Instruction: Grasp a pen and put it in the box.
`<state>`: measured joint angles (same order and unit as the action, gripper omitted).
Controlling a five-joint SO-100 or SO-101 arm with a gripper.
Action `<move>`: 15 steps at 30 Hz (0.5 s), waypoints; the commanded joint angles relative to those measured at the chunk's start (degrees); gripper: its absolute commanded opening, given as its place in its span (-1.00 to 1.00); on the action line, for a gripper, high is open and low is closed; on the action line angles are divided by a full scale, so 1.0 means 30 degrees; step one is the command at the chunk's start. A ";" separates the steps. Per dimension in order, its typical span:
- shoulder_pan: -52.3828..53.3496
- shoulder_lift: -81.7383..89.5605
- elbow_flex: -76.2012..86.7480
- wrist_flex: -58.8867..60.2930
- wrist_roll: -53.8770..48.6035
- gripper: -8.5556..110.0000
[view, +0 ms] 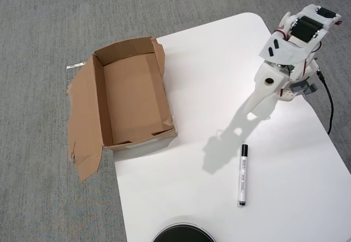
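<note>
The pen, a slim white marker with a black cap, lies flat on the white table at the lower right, cap pointing away. The box, open brown cardboard with ragged flaps, stands at the table's left edge and holds nothing. My gripper hangs from the white arm at the upper right, pointing down-left. It is empty, with no gap showing between its fingers. It is a short way above the pen's cap end in the picture and far to the right of the box.
A torn flap of the box spreads left over the grey carpet. A black round object sits at the table's front edge. A black cable runs down from the arm's base at the right.
</note>
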<state>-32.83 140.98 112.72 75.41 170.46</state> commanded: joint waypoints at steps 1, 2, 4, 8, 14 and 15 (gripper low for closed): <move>0.0015 -0.0088 -0.0630 0.0029 0.2124 -0.84; -0.0073 -0.0088 -0.0571 0.0029 0.3120 -0.84; -0.0103 -0.0088 -0.0425 0.0264 0.4819 -0.84; -0.0103 -0.0117 -0.0396 0.0322 0.6079 -0.84; 0.0190 -0.0146 -0.0103 0.0322 0.6343 -0.84; 0.0220 -0.0146 0.0073 0.0322 0.6782 -0.84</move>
<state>-32.65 140.80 112.72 76.29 183.56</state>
